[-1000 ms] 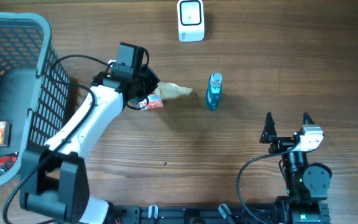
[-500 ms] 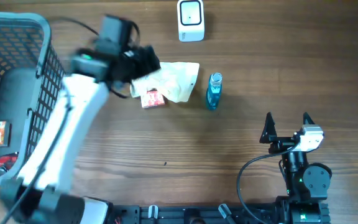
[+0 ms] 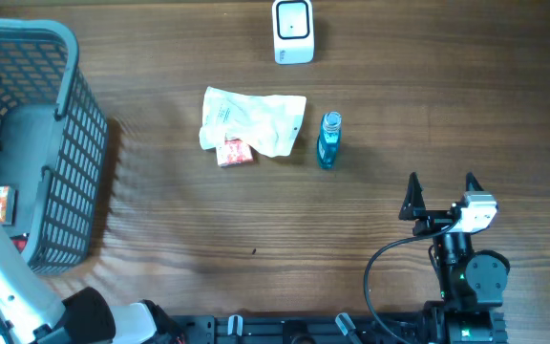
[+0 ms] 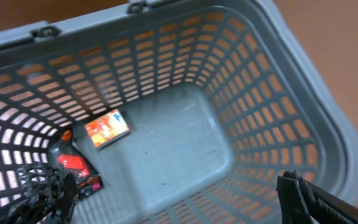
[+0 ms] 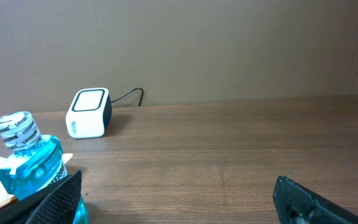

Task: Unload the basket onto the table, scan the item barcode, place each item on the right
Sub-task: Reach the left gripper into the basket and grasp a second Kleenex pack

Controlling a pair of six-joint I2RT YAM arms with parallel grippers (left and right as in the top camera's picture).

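Overhead: white packet [image 3: 253,124] flat on table [image 3: 399,96], just left of blue bottle [image 3: 328,139], near scanner [image 3: 293,31]; right gripper [image 3: 441,191] spread, empty. Left wrist: left gripper [image 4: 179,199] spread wide over basket [image 4: 253,106], empty. Right wrist: blue bottle at left edge, scanner beyond.

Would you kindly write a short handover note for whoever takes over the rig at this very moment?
Left gripper: open, empty, over the basket.
Right gripper: open, empty, at the near right of the table, apart from everything.
Things: scanner at the far edge. In front of it lie a white packet, a small red pack at its edge, and a blue bottle. The basket holds an orange box and a red-and-black pack.
Done: three items are out on the table; whether they were scanned cannot be told.
Left: probably the basket items, each shown to the scanner.
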